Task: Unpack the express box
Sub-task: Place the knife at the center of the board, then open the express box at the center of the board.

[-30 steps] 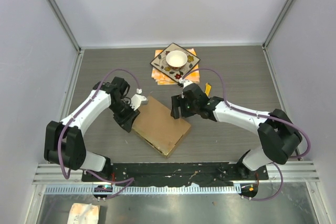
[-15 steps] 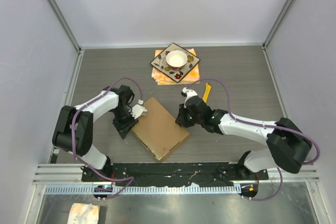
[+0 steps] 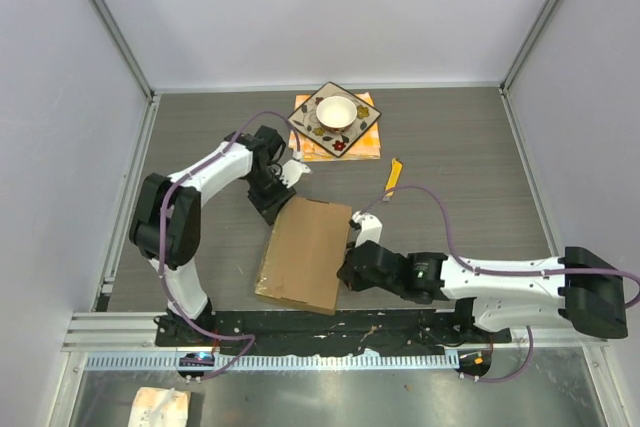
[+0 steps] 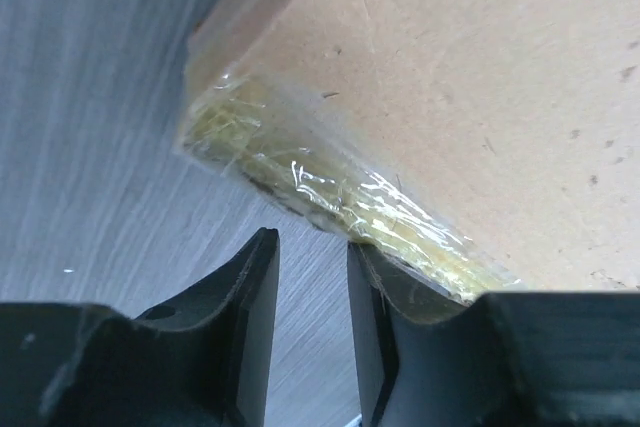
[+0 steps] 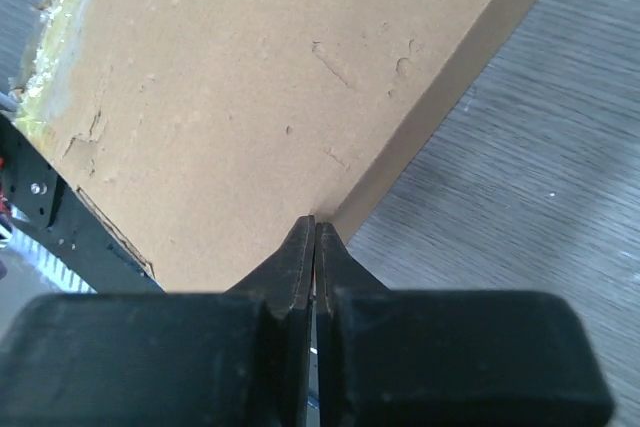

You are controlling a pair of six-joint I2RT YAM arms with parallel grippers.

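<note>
The express box [image 3: 305, 252] is a flat brown cardboard box lying near the table's front edge, one long side pointing away from me. Clear tape wraps its far left corner [image 4: 330, 182]. My left gripper [image 3: 283, 195] sits at that corner, open a little with nothing between the fingers; in the left wrist view its right finger [image 4: 375, 307] touches the taped edge while the gripper [image 4: 311, 252] looks down on bare table. My right gripper [image 3: 346, 270] is shut and empty, and its tips [image 5: 315, 225] rest against the right edge of the box [image 5: 250, 77].
An orange-patterned square plate [image 3: 313, 127] with a white bowl [image 3: 335, 111] lies on an orange cloth [image 3: 366, 144] at the back centre. A small yellow strip [image 3: 393, 175] lies right of the box. The black base rail [image 3: 330, 325] runs just in front of the box.
The box has turned and slid toward the front rail. My right gripper has closed and moved nearer, to the box's right edge. My left gripper has swung to the far corner.
</note>
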